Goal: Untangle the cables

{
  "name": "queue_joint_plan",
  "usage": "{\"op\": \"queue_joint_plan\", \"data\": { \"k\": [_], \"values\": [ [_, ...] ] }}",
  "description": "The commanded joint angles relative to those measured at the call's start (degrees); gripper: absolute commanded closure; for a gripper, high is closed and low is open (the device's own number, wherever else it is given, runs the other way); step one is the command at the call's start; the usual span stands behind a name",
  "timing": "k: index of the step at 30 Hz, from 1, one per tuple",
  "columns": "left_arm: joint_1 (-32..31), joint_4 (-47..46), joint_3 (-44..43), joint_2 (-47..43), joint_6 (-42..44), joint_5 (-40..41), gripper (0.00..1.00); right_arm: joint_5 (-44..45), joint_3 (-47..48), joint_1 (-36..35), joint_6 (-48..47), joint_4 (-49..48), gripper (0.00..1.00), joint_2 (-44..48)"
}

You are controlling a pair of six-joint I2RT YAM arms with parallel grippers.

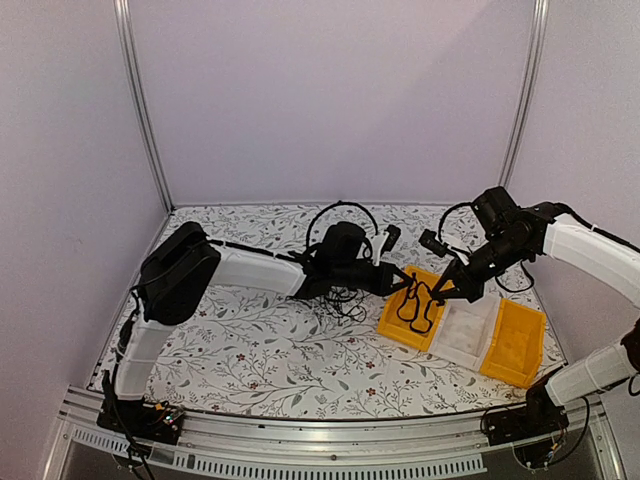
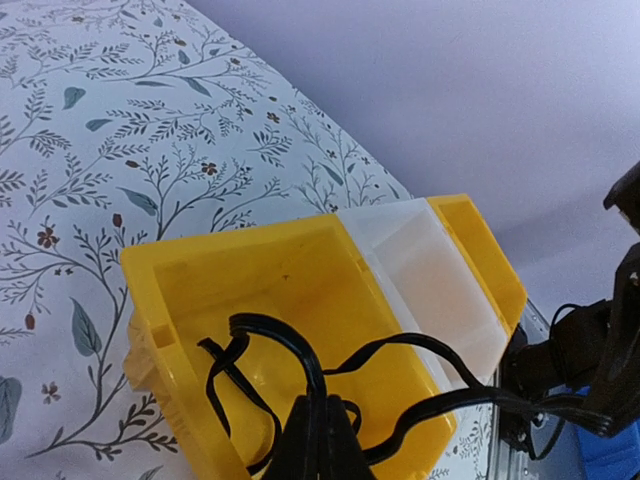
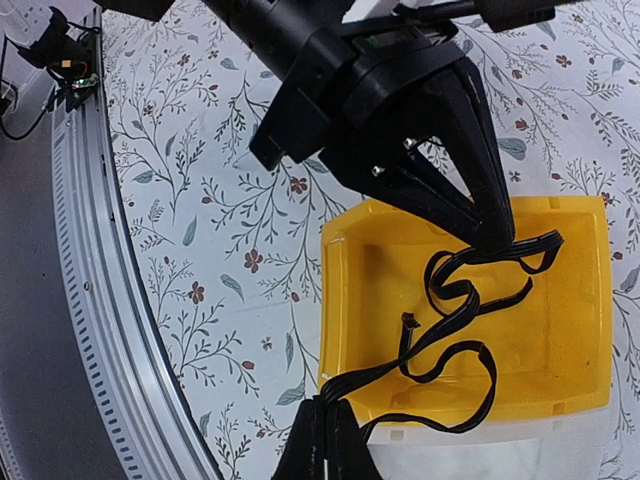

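Yellow plastic marks the spot in the top view: a yellow bin (image 1: 390, 325) sits at about 4 o'clock from the middle of the floral desk (image 1: 250, 350). A white bin (image 1: 470, 340) touches its 3 o'clock side, and a second yellow bin (image 1: 520, 350) comes after that. The black cable (image 1: 413, 310) lies in the first bin as a few thin loops. The left tool (image 1: 408, 283) reaches it from 9 o'clock and the right tool (image 1: 440, 292) from 2 o'clock, their tips close together above the bin's far rim. A loose tangle of thin black cords (image 1: 345, 303) lies on the desk under the left arm, at 9 o'clock from the bin.

From the left wrist, the left tool (image 2: 320, 430) sits at 6 o'clock with its fingers pressed together on the black cable (image 2: 290, 345). The cable looks flat and ribbon-like. It arches up out of the tips and drops into the yellow bin (image 2: 230, 270), and one strand runs off toward 3 o'clock. The white bin (image 2: 420, 250) lies beyond, toward 2 o'clock.

From the right wrist, the right tool (image 3: 322, 435) at 6 o'clock is pinched shut on one end of the black cable (image 3: 450, 350). From there the cable snakes across the floor of the yellow bin (image 3: 560, 330) in several soft bends, with one short plug end sticking up near the middle. It then rises to 1 o'clock, where the left tool (image 3: 495, 232) pinches it between closed tips.
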State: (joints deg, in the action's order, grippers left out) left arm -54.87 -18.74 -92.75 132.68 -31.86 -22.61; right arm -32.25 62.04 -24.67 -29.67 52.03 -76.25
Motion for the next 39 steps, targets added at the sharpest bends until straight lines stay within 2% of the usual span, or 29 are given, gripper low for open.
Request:
{"op": "queue_joint_plan", "data": {
  "k": [1,11,16,27,37,38,39],
  "values": [
    [-1.38,-3.04,-1.29,2.23,-0.92,-1.72,1.00,0.91,0.64,0.68,3.23,-3.42,1.00,-1.01],
    [-1.65,0.83,-0.92,0.50,-1.45,0.62,1.00,2.82,1.25,1.20,8.22,-12.26,1.00,-8.25],
    [-1.49,4.63,-0.40,-2.22,-1.28,2.17,0.92,5.55,2.17,1.24,8.37,-14.79,1.00,-14.87],
    [0.31,6.35,8.88,-12.01,-2.75,8.51,0.78,10.48,3.77,1.73,10.22,-17.04,1.00,-24.15],
    [2.28,10.75,22.76,-28.97,-0.59,20.31,0.68,16.94,7.53,1.63,9.21,-16.00,1.00,-28.44],
    [2.69,12.12,23.60,-30.18,-0.31,21.35,0.67,17.83,8.03,1.64,8.62,-15.17,0.99,-27.55],
    [3.42,13.59,24.13,-31.22,-0.05,22.24,0.65,18.73,8.47,1.64,8.02,-14.27,0.94,-26.72]
  ]
}}
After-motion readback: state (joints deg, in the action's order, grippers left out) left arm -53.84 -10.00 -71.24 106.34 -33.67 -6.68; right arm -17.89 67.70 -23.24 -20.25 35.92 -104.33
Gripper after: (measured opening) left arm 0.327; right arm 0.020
